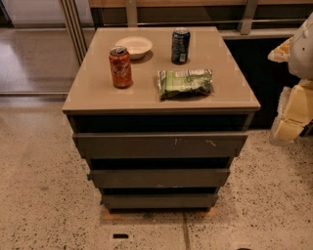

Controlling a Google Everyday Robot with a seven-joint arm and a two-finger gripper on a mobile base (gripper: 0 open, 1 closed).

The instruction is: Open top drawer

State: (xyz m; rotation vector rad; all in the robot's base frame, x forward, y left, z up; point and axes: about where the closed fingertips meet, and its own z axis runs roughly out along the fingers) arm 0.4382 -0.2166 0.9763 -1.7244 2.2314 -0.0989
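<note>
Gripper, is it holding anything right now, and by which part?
Nothing visibly held; the gripper is at the right edge, clear of the top drawer.

Floor: pale speckled terrazzo floor (39, 195), with a thin dark joint line (185, 232) running out from under the cabinet.
Furniture: squat dark cabinet with a flat tan top (88, 93), standing mid-floor.
Back left: slanted grey metal posts (73, 29), with smoother, shinier pale flooring (29, 58) beyond them.
Back right: dark wall panel (259, 68) beneath a pale grey ledge (254, 33).
Top edge: brown wooden rail (195, 3).
Light: soft and even, with a dull sheen on the shiny flooring.
</note>
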